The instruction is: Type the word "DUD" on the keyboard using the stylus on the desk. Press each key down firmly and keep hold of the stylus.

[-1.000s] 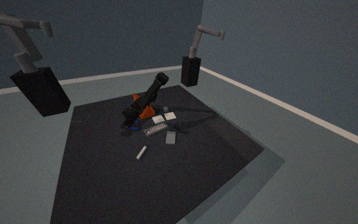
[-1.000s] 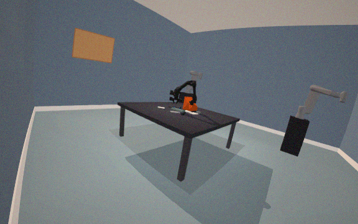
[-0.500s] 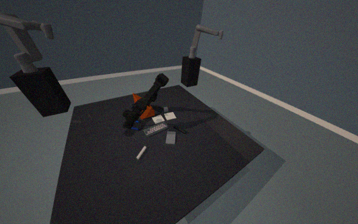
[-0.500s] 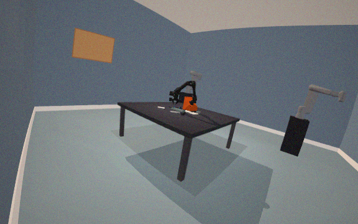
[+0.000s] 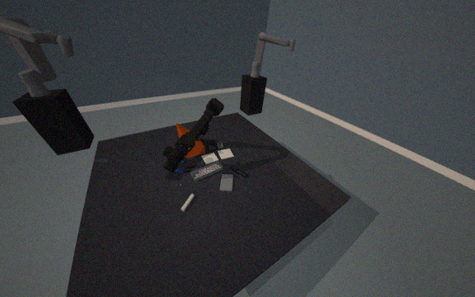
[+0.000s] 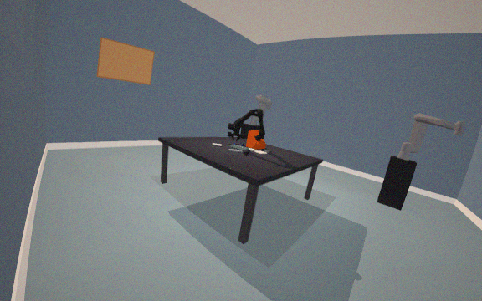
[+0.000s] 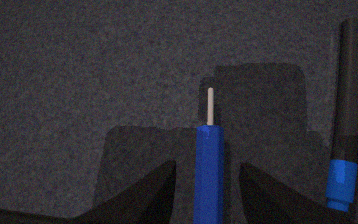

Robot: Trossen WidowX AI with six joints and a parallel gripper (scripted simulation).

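Note:
The blue stylus (image 7: 209, 170) with a thin white tip (image 7: 210, 106) lies on the dark desk (image 7: 80, 75) (image 5: 138, 247) (image 6: 241, 167). My gripper (image 7: 207, 170) (image 5: 172, 166) is low over the desk and straddles the stylus. Its fingers stand apart with a gap on each side of the stylus, so it is open and not gripping it. The grey keyboard (image 5: 206, 170) lies just right of the gripper in the top view. It is out of the wrist view.
A dark pen with a blue cap (image 7: 347, 100) lies right of the stylus. An orange block (image 5: 189, 143) (image 6: 255, 140) stands behind the arm. Two white sheets (image 5: 218, 156), a grey card (image 5: 226, 182) and a white cylinder (image 5: 187, 202) lie around the keyboard.

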